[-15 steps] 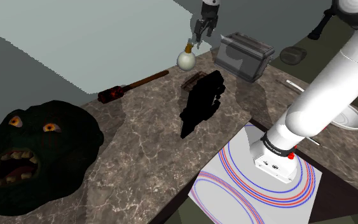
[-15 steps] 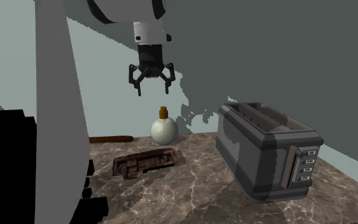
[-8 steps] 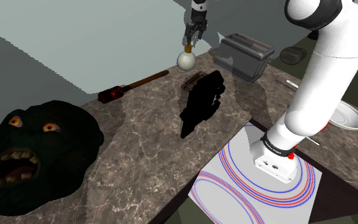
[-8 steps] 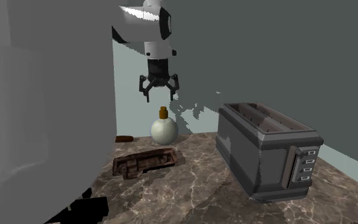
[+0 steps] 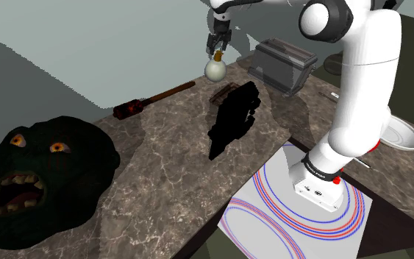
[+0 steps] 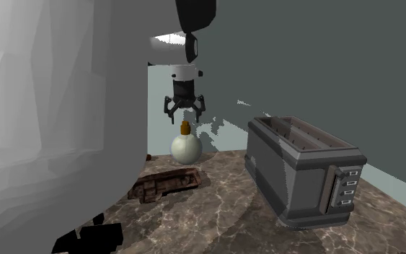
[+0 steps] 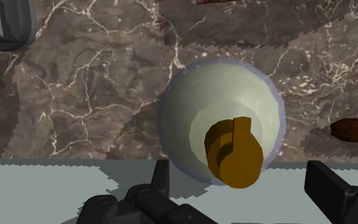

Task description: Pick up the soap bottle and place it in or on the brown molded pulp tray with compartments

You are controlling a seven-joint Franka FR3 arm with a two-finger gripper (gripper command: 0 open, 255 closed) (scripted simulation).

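So the soap bottle (image 6: pixel 186 146), a round pale one with a brownish pump top, is standing upright on the marble counter (image 6: pixel 230 216) near its far edge. Nothing's got hold of it. The pincer (image 6: pixel 185 115) hovers right above the pump. Its two fingers are spread apart with the cap in the gap between them in the wrist view, and neither is touching it.

I'd call that very early in the job. The arm is lined up for the grab, but the grab, the lift, the carry and the drop-off are all still to do. The brown pulp tray (image 6: pixel 166 184) lies just beside the bottle on the counter, and from what I can see it has nothing in it. It should be a short trip once the bottle is in hand.

Head count:
- one soap bottle
- one tray
- one grey toaster (image 6: pixel 302 173), on the bottle's other side from the tray
- one long brown stick-like tool (image 5: pixel 154 101)
- one black blocky lump (image 5: pixel 234 118)
- one big dark monster head (image 5: pixel 40 173), well apart from the rest
- one white plate (image 5: pixel 404 136), over by the arm
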